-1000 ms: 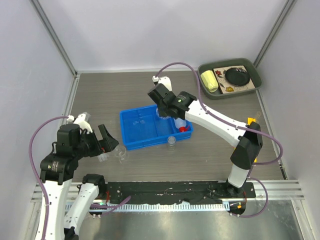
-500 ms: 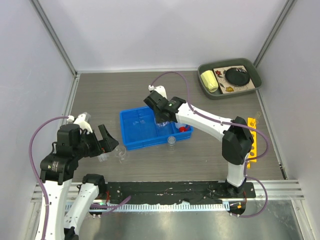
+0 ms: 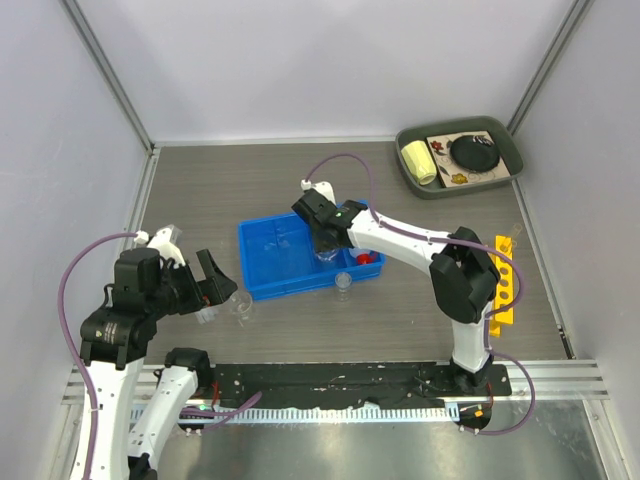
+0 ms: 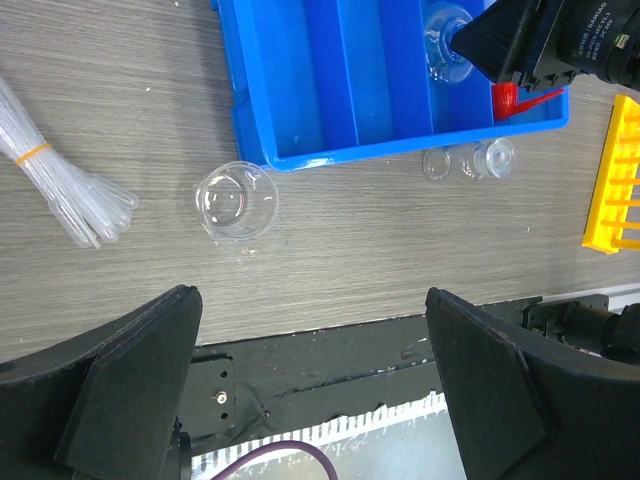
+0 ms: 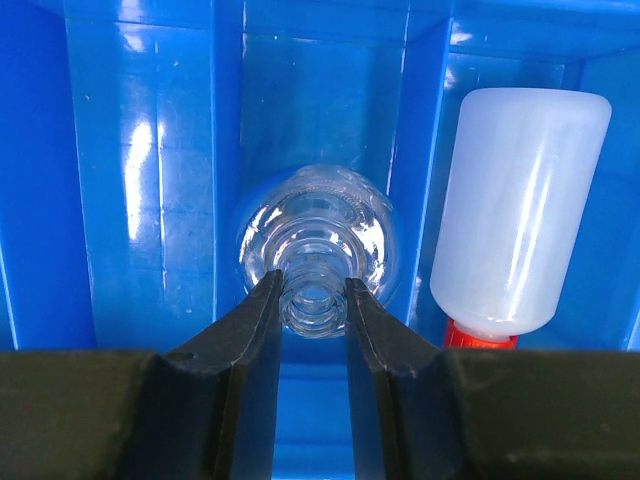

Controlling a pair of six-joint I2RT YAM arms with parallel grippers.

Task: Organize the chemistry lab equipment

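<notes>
My right gripper (image 5: 312, 295) is shut on the neck of a clear glass flask (image 5: 315, 235), which it holds upright inside the middle compartment of the blue bin (image 3: 270, 262). The white squeeze bottle (image 5: 515, 230) with a red nozzle lies in the compartment to the right. My left gripper (image 4: 315, 385) is open and empty near the table's front left. A clear beaker (image 4: 237, 200) stands ahead of it. A bundle of clear pipettes (image 4: 60, 185) lies to its left. A small glass bottle stands just outside the bin's near edge. The yellow rack (image 3: 503, 285) lies at the right.
A dark green tray (image 3: 460, 155) with a yellow roll and a black disc stands at the back right corner. The right arm (image 3: 400, 232) stretches across the bin's right end. Grey walls close in the table on three sides.
My right gripper has moved a little nearer and lower with the flask, into the bin. The left arm has not moved.
</notes>
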